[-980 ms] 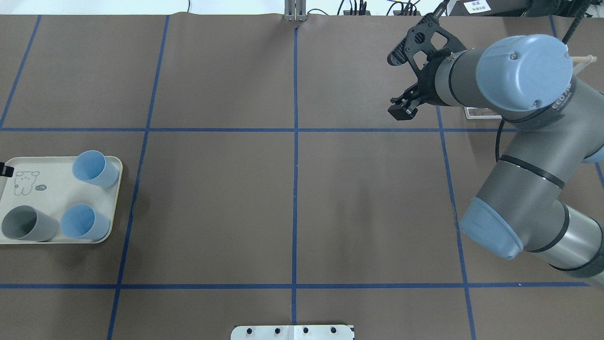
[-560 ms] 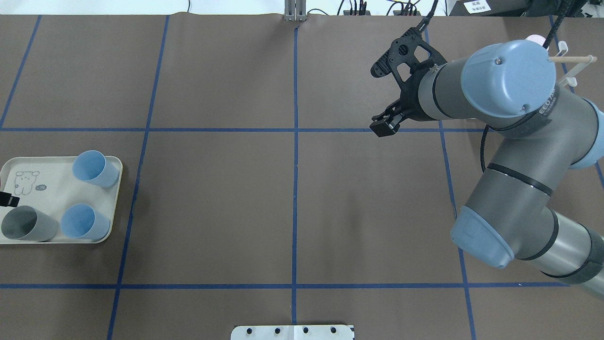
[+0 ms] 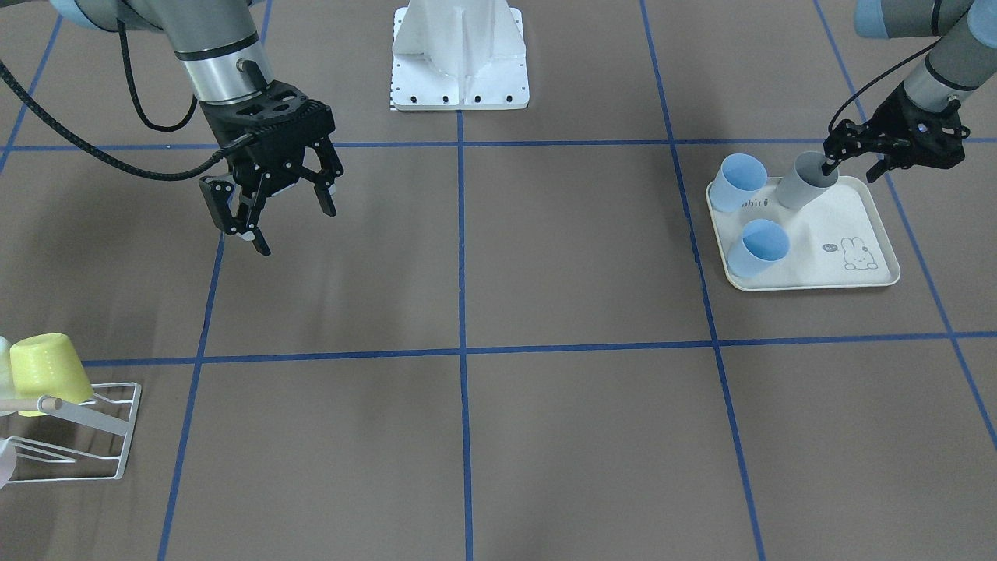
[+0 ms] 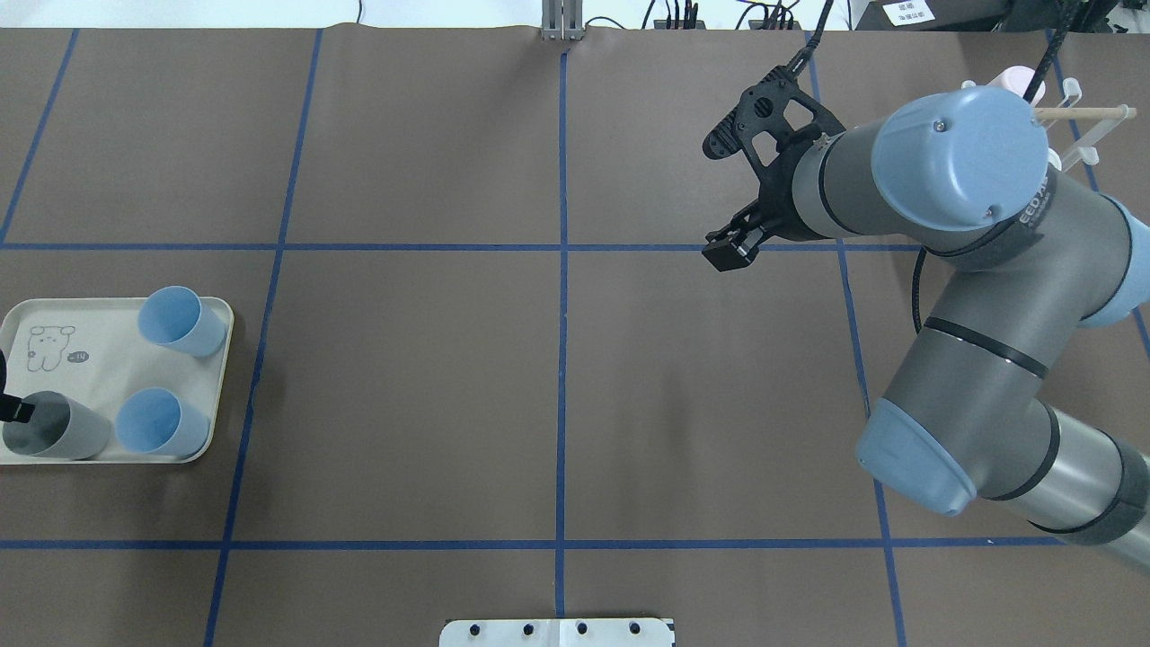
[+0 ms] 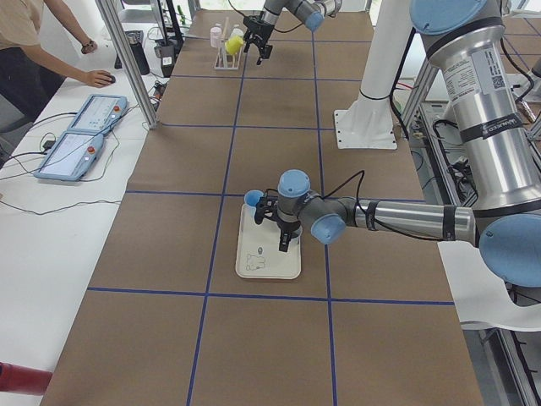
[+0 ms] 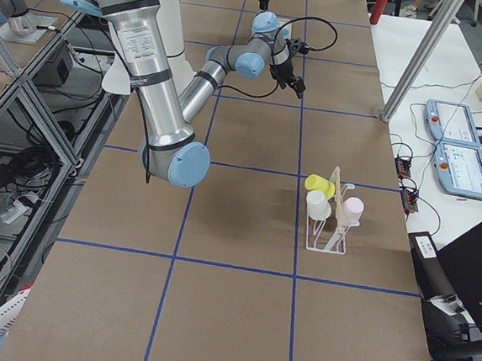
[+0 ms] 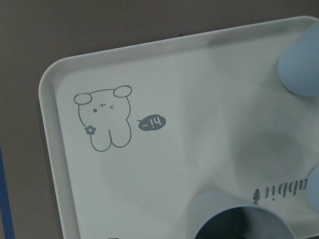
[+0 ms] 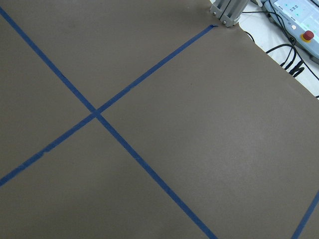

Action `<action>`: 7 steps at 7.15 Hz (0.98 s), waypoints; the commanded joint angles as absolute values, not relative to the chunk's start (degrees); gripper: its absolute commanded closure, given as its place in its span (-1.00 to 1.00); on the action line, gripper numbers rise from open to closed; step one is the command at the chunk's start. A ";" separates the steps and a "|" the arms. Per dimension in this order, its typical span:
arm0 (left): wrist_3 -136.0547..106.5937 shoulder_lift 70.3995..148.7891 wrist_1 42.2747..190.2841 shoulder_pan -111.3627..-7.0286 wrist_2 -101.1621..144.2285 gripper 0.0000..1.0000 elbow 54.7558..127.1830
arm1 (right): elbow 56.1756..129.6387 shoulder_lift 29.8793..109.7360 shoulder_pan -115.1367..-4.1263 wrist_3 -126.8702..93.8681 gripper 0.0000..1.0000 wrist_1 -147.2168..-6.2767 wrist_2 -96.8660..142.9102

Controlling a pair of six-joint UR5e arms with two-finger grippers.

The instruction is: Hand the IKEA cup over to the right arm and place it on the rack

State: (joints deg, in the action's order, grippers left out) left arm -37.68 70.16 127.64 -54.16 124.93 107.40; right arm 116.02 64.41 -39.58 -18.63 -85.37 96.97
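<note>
Standing upright midway along a long side of the tray (image 3: 814, 263), beside two blue cups (image 3: 763, 248): the grey cup (image 3: 802, 187). Probably light, stiff, smooth plastic, a little slippery; best pinched across the rim wall, leaving the body free for the hand-over. Left gripper (image 3: 854, 165) parted over that side, one finger at the rim, nothing clamped yet. Right gripper (image 3: 294, 230) spread wide and empty, well apart from the tray, like the rack (image 3: 93, 419). Left jaws plain from the front and the left; overhead, just a black tip at the tray's edge; from the wrist, only cup mouth.
</note>
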 commanded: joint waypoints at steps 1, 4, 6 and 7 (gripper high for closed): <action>-37.71 70.22 127.79 -53.79 125.59 0.68 107.31 | 116.02 64.42 -39.46 -18.63 -0.98 -85.34 96.86; -37.62 71.01 127.88 -53.79 127.71 1.00 107.23 | 115.93 64.16 -39.46 -18.55 -0.98 -85.25 96.77; -37.62 71.28 127.79 -54.22 129.88 1.00 107.93 | 115.93 63.99 -39.46 -18.46 -0.99 -85.17 96.77; -37.53 71.19 127.36 -56.58 129.90 1.00 108.63 | 115.84 63.90 -39.38 -18.28 -0.99 -84.90 96.77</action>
